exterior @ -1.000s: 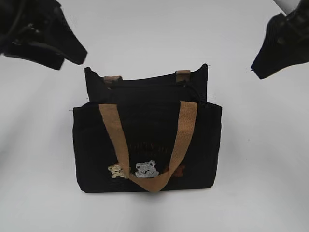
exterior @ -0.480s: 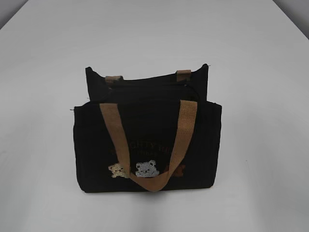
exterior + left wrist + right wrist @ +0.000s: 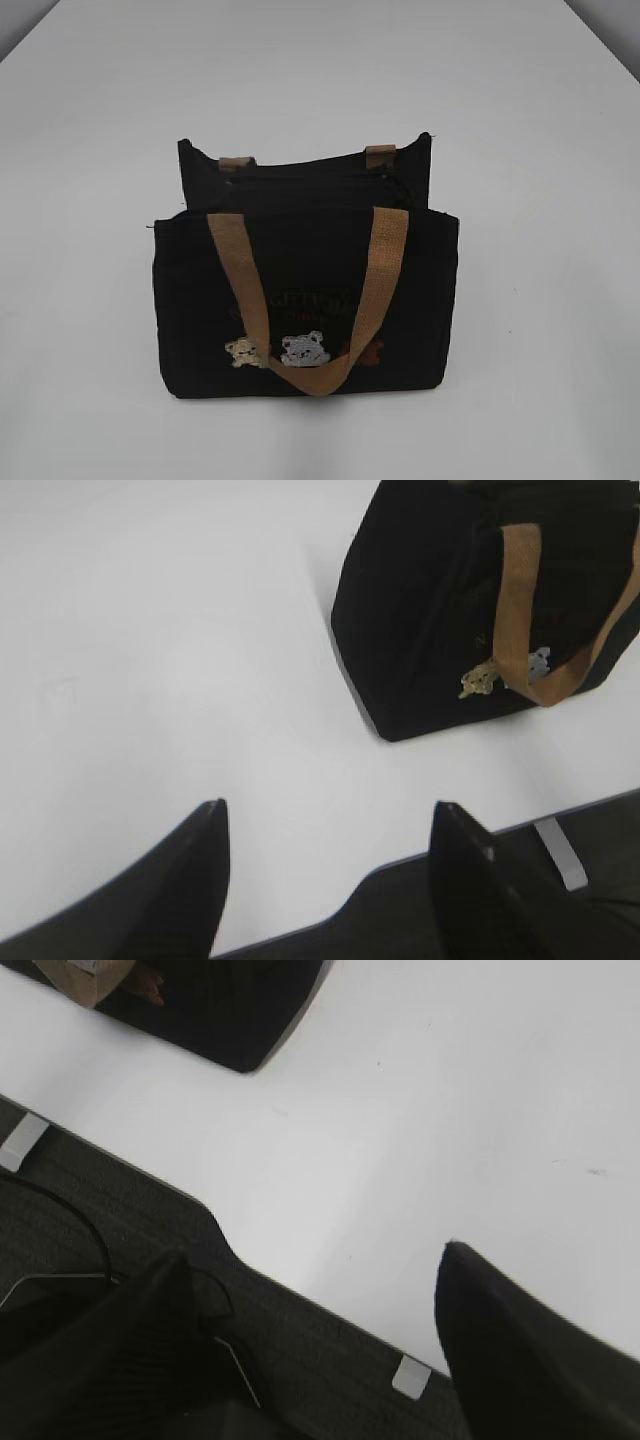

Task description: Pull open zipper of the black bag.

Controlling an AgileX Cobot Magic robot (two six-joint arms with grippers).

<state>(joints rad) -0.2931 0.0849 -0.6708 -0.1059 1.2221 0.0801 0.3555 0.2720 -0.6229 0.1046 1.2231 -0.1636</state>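
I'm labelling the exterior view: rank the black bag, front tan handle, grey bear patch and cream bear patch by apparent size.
1. black bag
2. front tan handle
3. grey bear patch
4. cream bear patch

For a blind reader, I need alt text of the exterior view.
A black bag with tan handles and bear patches stands upright on a white table. No gripper is in view.

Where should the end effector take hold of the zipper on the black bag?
Grip the pull at the zipper's right end, near the right tan tab, coming from above: the bag stands upright with its top edge facing up. The pull itself is too small to see.
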